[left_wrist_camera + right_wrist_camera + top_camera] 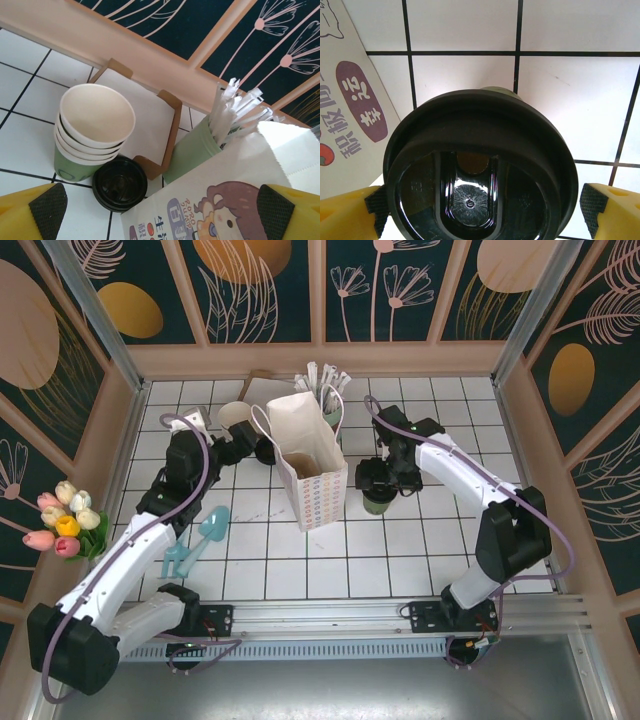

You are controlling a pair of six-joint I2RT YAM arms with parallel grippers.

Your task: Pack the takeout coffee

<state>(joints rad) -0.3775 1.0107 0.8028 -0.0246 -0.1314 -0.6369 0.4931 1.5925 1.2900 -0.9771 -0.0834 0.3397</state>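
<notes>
Takeout coffee (480, 125) stands upright inside the right gripper (480, 212), whose jaws stand wide and empty, paper bag (350, 115) just beside. Likely light, sloshy, crushable; lid (470, 200) slick, so pinch gently around the paper wall beneath.

Bright, even light falls from overhead. The white tiled table (250, 570) carries only short, soft shadows under the arms. In the right wrist view the takeout coffee (480, 170) sits very close, its glossy lid showing a small glare spot toward 6 o'clock. The left wrist view is crisp, softening toward 5 and 7 o'clock.
</notes>
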